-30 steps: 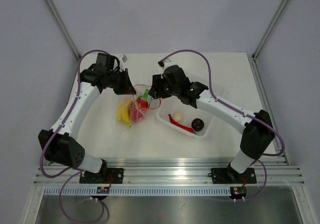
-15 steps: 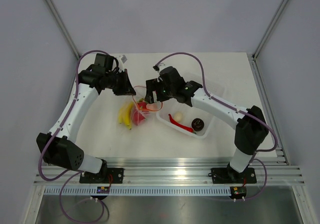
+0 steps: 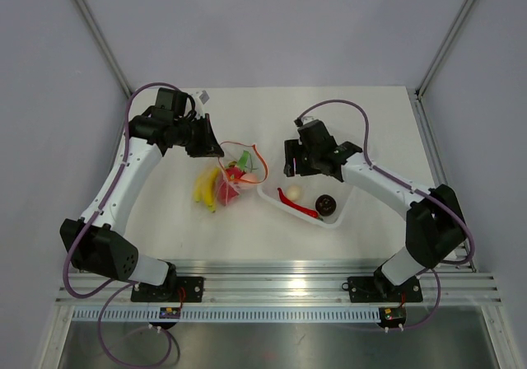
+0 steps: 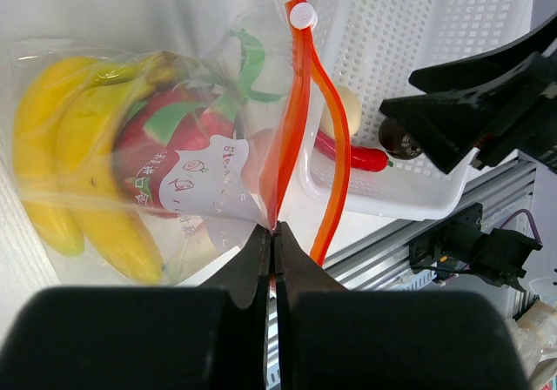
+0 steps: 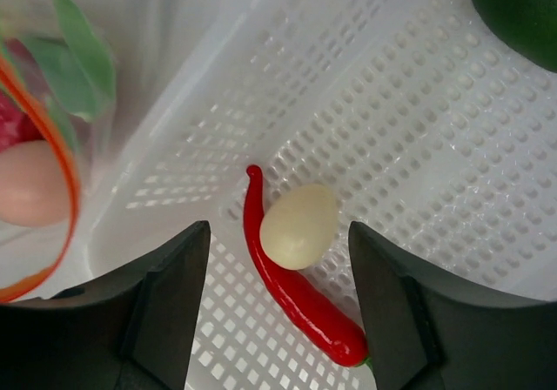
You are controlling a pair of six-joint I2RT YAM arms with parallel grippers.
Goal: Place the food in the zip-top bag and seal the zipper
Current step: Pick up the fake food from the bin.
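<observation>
Your left gripper point(image 4: 272, 244) is pinched tight on the zipper point(image 4: 294, 120) of the zip-top bag point(image 4: 204, 185). The banana point(image 4: 52, 129) and dragon fruit point(image 4: 144, 142) sit inside it, just ahead of the fingertips. Your right gripper point(image 5: 277, 233) hangs with fingers apart over the tray point(image 5: 418, 146); the red chilli point(image 5: 300, 303) and whitish piece point(image 5: 298, 225) lie between them.

Robot lab cell, aluminium rails point(image 3: 280, 282), grey walls point(image 3: 272, 23)

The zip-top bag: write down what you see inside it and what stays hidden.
Inside the zip-top bag: a yellow banana, a pink-red dragon fruit and a pale peach piece near the mouth. Its printed label covers part of the dragon fruit; anything underneath is hidden.
</observation>
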